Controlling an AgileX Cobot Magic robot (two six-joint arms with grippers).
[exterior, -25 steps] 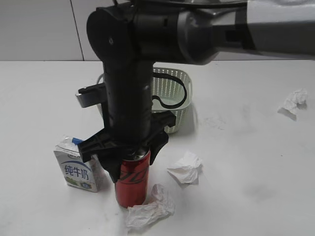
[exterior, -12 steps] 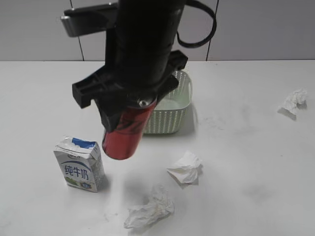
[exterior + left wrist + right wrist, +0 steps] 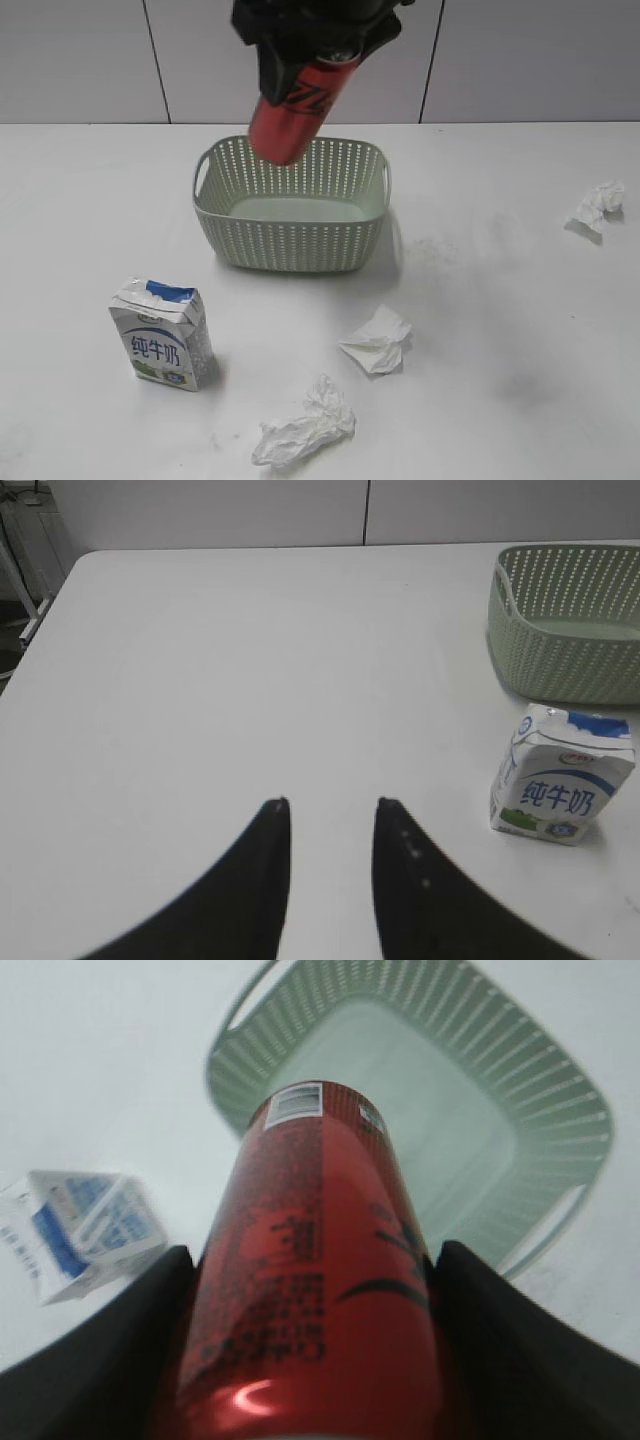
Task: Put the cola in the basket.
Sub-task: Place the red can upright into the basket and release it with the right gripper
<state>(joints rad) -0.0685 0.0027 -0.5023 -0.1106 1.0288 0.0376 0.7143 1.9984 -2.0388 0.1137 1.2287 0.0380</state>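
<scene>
Right gripper [image 3: 315, 45] holds cola [image 3: 298, 105] (tilted) above basket [image 3: 290, 235].

milk carton [image 3: 162, 335] reads 纯牛奶, cola [image 3: 296, 108] lettering illegible

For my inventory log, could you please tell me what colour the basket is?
The basket is pale green with perforated sides, clearest in the exterior view.

Cola [image 3: 297, 115] above basket [image 3: 290, 235] (rear edge), milk carton [image 3: 161, 334] front-left, on table [image 3: 500, 300].
</scene>
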